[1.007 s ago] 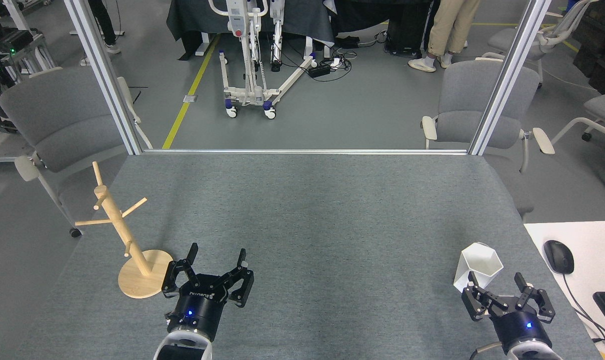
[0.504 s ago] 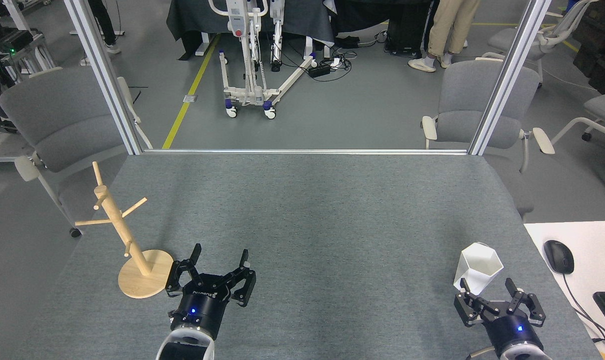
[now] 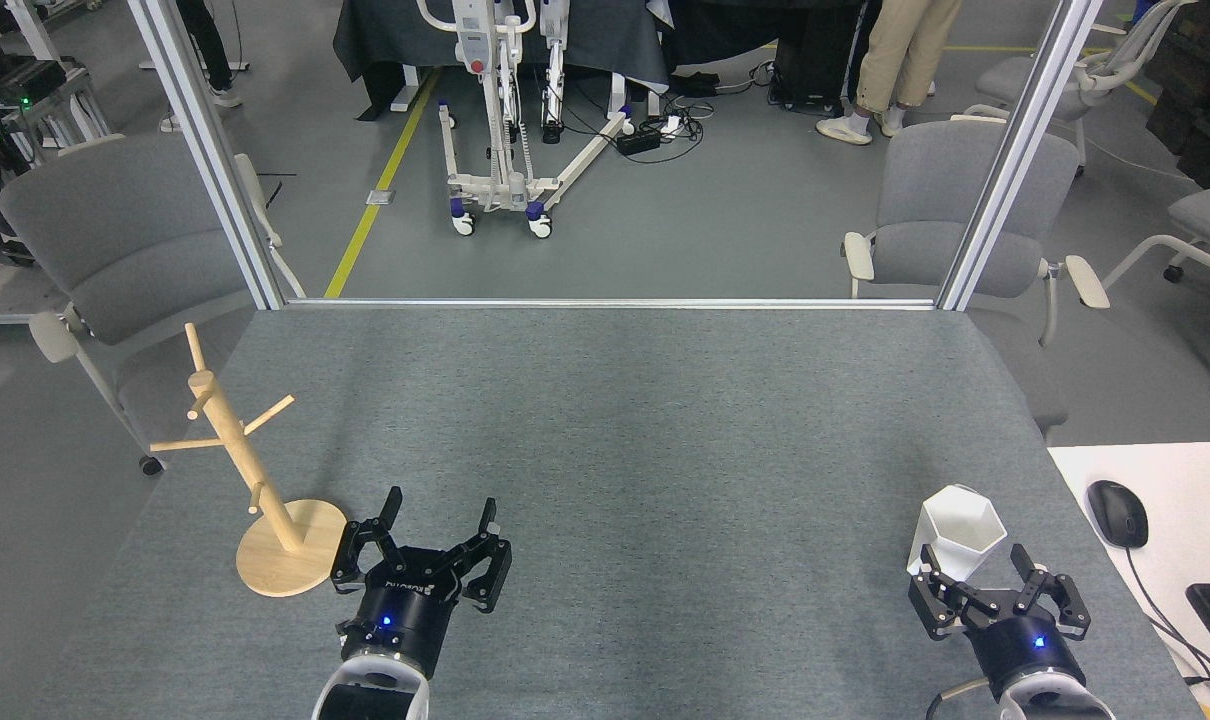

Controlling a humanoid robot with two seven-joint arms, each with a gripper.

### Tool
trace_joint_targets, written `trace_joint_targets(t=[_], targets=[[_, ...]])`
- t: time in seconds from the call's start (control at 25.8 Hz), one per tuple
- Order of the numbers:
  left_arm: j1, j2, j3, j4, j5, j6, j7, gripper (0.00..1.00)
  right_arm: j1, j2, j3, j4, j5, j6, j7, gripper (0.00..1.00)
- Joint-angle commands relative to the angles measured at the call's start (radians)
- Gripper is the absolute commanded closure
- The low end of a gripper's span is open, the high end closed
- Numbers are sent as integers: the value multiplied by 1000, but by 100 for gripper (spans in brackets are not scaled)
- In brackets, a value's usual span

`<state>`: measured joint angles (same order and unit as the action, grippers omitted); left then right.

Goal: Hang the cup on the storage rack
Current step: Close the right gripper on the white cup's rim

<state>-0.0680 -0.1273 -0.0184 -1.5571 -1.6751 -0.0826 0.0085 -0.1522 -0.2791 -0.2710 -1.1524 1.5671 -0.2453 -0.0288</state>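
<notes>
Right gripper (image 3: 975,568) sits with its jaws spread around the near, lower part of the cup (image 3: 955,530), not yet clenched on it; whether a finger already touches the wall cannot be told. The cup stands upright on the table (image 3: 625,420) near its front right corner, its hexagonal mouth open to the view and its handle out of sight. The step in hand looks like the reach-and-grasp at the start of the task: the next move calls for closing the jaws on the cup firmly enough to lift it without tipping, then carrying it across the table, well apart from here, to the rack (image 3: 255,470). The rack stands at the front left, its pegs bare, so nothing is hung yet. Threading a peg through the handle will need the cup turned, and a handover to the other arm may be needed. The left gripper (image 3: 435,520) hovers just beside the rack's base, fingers spread and holding nothing. Compared with a second ago, the right gripper has shifted slightly left and inward around the cup, while the cup, the rack and the left gripper have scarcely moved.
</notes>
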Motion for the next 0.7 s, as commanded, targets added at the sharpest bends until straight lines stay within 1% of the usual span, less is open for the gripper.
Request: trace_joint_targets(t=[0.0,0.39,0.66], targets=[[-1,0,0,0,0,1,-1,1,-10,0,-1,7,-1,3,-2,0],[1,1,0,0,0,1,-1,1,-20,0,-1,33,-1,4,-2,0],[1,1,0,5,0,1,-1,1,-46,-3,-1,60,-1,8,-2,0]])
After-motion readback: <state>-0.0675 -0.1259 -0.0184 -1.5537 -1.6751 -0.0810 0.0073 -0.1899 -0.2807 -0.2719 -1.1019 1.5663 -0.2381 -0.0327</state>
